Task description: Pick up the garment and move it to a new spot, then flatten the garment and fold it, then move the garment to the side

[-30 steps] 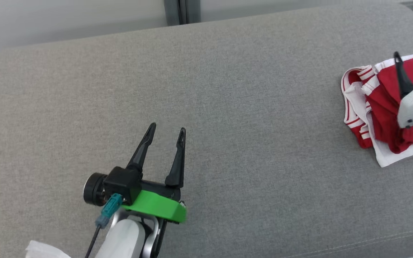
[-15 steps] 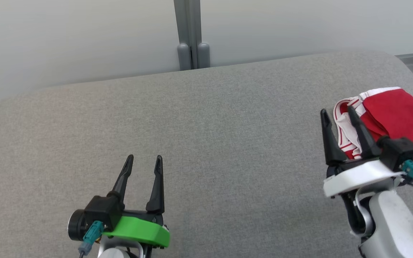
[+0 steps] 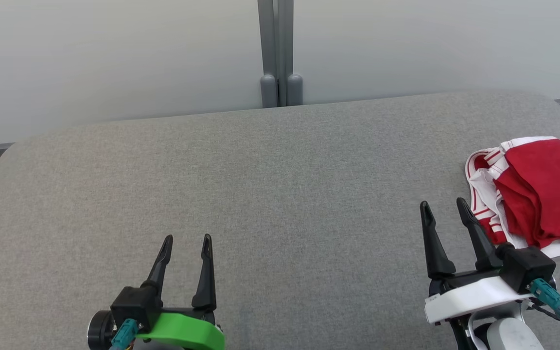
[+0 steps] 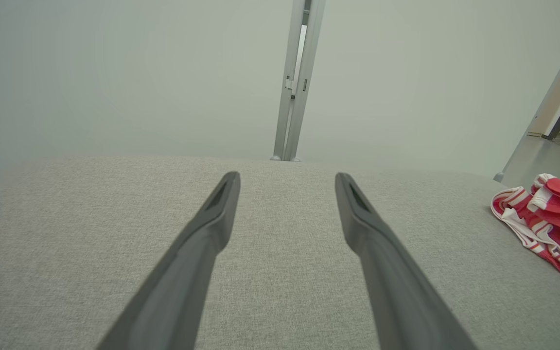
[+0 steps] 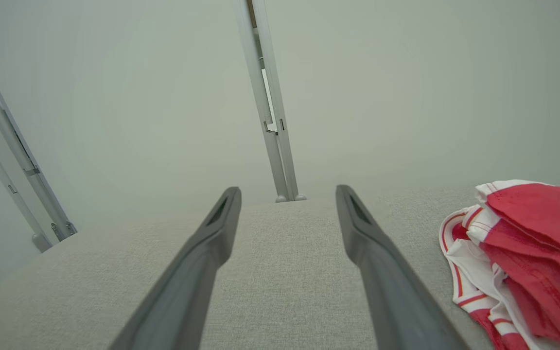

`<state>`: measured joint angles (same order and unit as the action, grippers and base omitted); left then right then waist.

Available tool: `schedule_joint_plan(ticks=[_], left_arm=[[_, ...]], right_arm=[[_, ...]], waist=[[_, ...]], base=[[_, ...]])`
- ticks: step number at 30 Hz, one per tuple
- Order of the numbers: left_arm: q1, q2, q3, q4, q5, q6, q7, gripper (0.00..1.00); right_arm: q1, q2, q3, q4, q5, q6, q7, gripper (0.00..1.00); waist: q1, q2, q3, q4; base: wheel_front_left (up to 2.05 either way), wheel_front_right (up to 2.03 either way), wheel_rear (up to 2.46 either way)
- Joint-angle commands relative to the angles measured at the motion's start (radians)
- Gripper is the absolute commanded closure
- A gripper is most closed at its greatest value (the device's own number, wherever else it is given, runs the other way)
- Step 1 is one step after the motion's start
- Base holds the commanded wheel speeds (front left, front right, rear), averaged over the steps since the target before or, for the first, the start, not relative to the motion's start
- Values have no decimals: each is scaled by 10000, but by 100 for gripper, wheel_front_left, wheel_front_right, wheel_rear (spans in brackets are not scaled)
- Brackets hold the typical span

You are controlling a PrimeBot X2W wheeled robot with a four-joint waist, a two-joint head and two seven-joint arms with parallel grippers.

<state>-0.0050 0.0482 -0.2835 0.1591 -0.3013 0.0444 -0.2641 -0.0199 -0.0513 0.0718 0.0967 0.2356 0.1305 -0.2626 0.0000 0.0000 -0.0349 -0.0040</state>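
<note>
folded garment (image 3: 535,192) at the right edge of the grey cushion (image 3: 280,194)
left gripper (image 3: 186,241) and right gripper (image 3: 443,206) both spread wide, holding nothing.

Cushion (image 3: 280,194) bare; garment (image 3: 537,194) heaped far right.

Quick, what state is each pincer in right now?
Left pincer: open, empty.
Right pincer: open, empty; the garment lies to its right.
</note>
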Motion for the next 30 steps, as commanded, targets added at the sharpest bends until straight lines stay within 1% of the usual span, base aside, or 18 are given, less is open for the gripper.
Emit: schedule_joint_plan(ticks=[1,11,13,16,19,30], left_arm=[[151,50,49,0,-70,68,5,0],[87,50,15,-84,35,198,5,0],[74,50,4,-149,135,162,5,0],[92,50,35,-258,348,260,5,0],[160,50,29,-308,379,253,5,0],[220,50,112,22,-346,26,5,0]], right_arm=[[139,-4,8,-48,78,2,-24,0],[87,2,97,32,-89,2,-25,0],[85,2,91,49,-104,2,-25,0],[80,3,78,54,-82,2,-25,0],[61,3,49,62,-32,2,-25,0],[-27,4,-41,65,69,2,-25,0]], waist=[[0,0,5,0],[0,0,-1,-31],[0,0,2,-36],[0,0,9,-45],[0,0,11,-53],[0,0,23,-63]], base=[[0,0,0],[0,0,0],[0,0,0],[0,0,0],[0,0,0],[0,0,0]])
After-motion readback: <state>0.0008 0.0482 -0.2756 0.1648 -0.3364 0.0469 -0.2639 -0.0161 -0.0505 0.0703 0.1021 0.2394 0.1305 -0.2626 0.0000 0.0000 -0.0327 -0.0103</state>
